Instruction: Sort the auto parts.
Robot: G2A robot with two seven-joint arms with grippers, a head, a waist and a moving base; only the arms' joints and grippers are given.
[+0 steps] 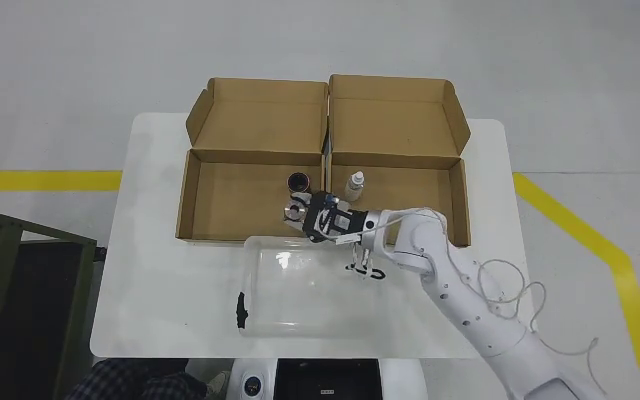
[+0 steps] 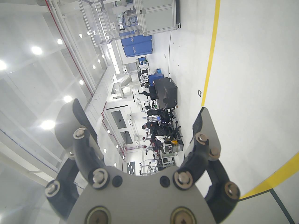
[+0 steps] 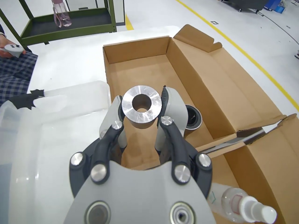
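**metal ring held over the left box, next to the dark part**

and here we are: the right gripper has its two pale fingers clamped on the sides of a metal ring, a thick, short cylinder with a brushed silver face and a round bore through the middle. it hangs over the left cardboard box, above the near right corner of its floor.

right beside the ring, on the box floor, sits a dark round part with a bright rim, upright and close to the wall shared with the right cardboard box. that's the nearest obstacle. across the shared wall, a small clear spray bottle with a white nozzle is in the right box.

towards the robot, a clear plastic bin lies against the boxes' front walls, glossy and round-cornered, with a black latch on its left end. the arm reaches across the bin's right corner.

room to move? the left box's floor is bare, matte brown card from the dark part out to its far left wall. both lids are open and tilted back on the far side. the white table shows smooth open strips at left and right.

the left gripper has its dark, ridged fingers spread wide, nothing between them, and it points out into the hall.
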